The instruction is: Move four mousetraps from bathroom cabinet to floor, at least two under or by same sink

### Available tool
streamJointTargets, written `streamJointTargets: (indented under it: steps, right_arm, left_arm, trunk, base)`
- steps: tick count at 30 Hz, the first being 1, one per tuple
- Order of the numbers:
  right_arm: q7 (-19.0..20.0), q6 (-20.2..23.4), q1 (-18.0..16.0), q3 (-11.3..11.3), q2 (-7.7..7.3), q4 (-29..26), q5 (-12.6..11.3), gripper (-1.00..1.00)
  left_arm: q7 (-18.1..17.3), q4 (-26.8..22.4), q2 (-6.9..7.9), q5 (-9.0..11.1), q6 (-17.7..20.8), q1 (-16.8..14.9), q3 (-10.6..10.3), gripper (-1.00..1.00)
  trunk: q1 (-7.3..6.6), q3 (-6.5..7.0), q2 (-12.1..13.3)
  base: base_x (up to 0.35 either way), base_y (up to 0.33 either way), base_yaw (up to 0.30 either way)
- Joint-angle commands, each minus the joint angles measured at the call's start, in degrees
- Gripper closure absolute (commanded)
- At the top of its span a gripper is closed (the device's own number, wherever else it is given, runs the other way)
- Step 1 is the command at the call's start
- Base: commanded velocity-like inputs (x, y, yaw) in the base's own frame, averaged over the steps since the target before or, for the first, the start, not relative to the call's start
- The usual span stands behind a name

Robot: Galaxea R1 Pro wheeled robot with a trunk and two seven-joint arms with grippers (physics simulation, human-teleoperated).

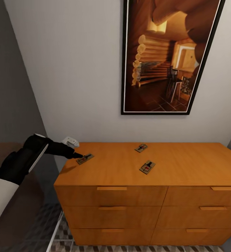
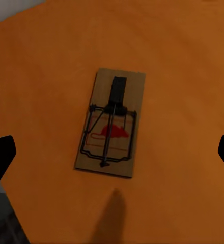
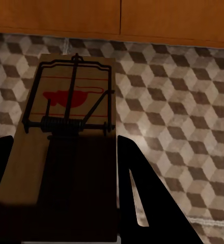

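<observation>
Three mousetraps lie on the flat top of the orange-brown cabinet (image 1: 185,164): one near the left end (image 1: 85,158), one toward the back (image 1: 141,148) and one in the middle (image 1: 147,167). My left gripper (image 1: 77,154) hovers at the left-end mousetrap (image 2: 111,124), open wide, its black fingertips (image 2: 0,157) well apart on either side of the board. My right gripper (image 3: 66,168) is shut on a fourth mousetrap (image 3: 71,117), held low over the cube-patterned bathroom floor (image 3: 183,117) in front of the cabinet's base (image 3: 117,15). The sink is out of view.
A large framed picture (image 1: 164,56) hangs on the white wall above the cabinet. The small white piece by the cabinet's back left corner is part of my left arm's wrist. Tiled floor (image 1: 64,236) shows left of and below the drawers. A dark grey wall stands at left.
</observation>
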Motion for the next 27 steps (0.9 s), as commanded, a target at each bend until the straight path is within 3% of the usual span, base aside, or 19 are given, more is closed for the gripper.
streamJointTargets:
  steps: [1,15,22,27]
  right_arm:
    - [0.3,-0.2,0.0,-0.5,0.04,0.0,0.3,1.0]
    - [0.5,4.9,6.7,-0.5,2.55,0.0,0.3,1.0]
    - [0.6,5.1,7.5,-0.5,2.72,0.0,0.4,1.0]
    - [0.6,5.1,7.6,-0.5,2.73,0.0,0.3,1.0]
  left_arm:
    - [-0.1,0.0,0.04,0.0,0.3,-0.1,-0.2,-1.0]
    - [-0.1,0.1,0.03,0.0,0.3,-0.1,-0.5,-1.0]
    - [-0.1,0.1,0.03,0.0,0.3,-0.1,-0.5,-1.0]
    - [-0.1,0.1,0.03,0.0,0.3,-0.1,-2.2,-1.0]
  trunk:
    - [0.01,-0.06,0.0]
    - [0.01,-0.06,0.0]
    - [0.01,-0.06,0.0]
    - [0.01,-0.06,0.0]
  base:
    - [0.076,0.0,0.0]
    - [0.009,0.0,0.0]
    - [0.0,0.0,0.0]
    - [0.0,0.0,0.0]
